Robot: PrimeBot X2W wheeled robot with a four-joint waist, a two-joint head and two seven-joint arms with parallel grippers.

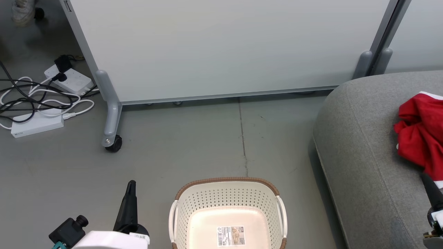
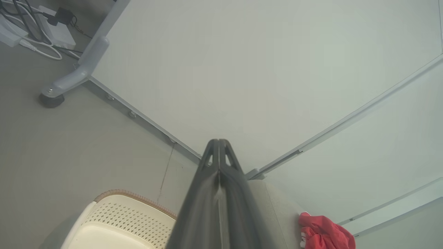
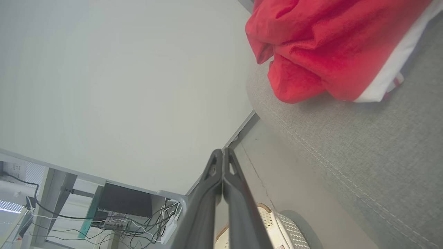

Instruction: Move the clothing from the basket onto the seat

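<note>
The left gripper (image 1: pixel 131 185) with its two long dark fingers rises from the lower left of the head view beside a pale forearm. In the left wrist view its fingers (image 2: pixel 218 143) are pressed flat together with nothing between them. Just to its right, on the grey concrete floor (image 1: pixel 193 145), stands the cream-white perforated plastic laundry basket (image 1: pixel 228 180) with a brown woven rim. The printed label sticker (image 1: pixel 231 236) on its floor is in full sight.

The right gripper (image 1: pixel 426 178) comes up at the lower right edge of the head view, over the large grey woven-fabric sofa (image 1: pixel 363 155). Its dark tip meets the lower edge of the clothing there. The right wrist view shows its fingers (image 3: pixel 221 154) closed against each other and holding nothing, with the garments lying apart from the tips.

The bright red soft fabric clothing with white trim bands (image 1: pixel 420 138) lies crumpled in a heap on the sofa seat, near its rounded corner. It also shows in the right wrist view (image 3: pixel 318 52) above the stitched seam (image 3: pixel 346 173), and in the left wrist view (image 2: pixel 323 235).

Behind the basket stands a pale grey partition panel (image 1: pixel 225 48) on a black caster wheel (image 1: pixel 113 144). To its left, white power strips (image 1: pixel 71 80) and tangled black and white cables (image 1: pixel 41 100) lie on the floor.
</note>
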